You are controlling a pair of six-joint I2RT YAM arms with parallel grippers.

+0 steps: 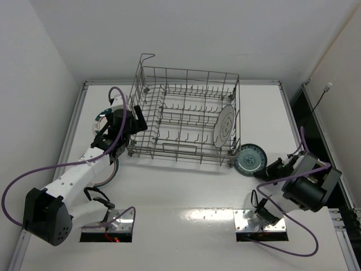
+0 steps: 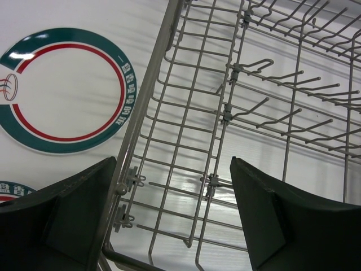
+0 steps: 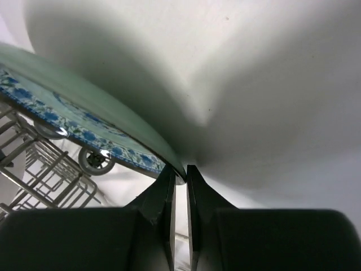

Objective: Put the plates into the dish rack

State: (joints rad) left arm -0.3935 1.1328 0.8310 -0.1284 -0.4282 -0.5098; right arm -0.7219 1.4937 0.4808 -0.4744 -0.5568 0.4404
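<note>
Right wrist view showed the right pincer [image 3: 180, 169] nipped almost closed on the rim of the teal plate [image 3: 73, 104], which tilted away from its fingertips just beside the dish rack [image 2: 143, 107]. The left pincer [image 2: 174, 164] gaped wide and empty astride the rack's wall, with a white plate [image 2: 62, 96] lying flat on the surface [image 2: 141, 22] outside it.

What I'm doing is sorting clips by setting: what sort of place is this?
Probably a robotics lab bench, not a kitchen: white table boxed by plain panels, robot arms bolted at its edge, a dish rack.

White links [image 1: 73, 179], black joints [image 1: 48, 217], purple cables [image 1: 42, 167], black fingers [image 2: 282, 220]
</note>
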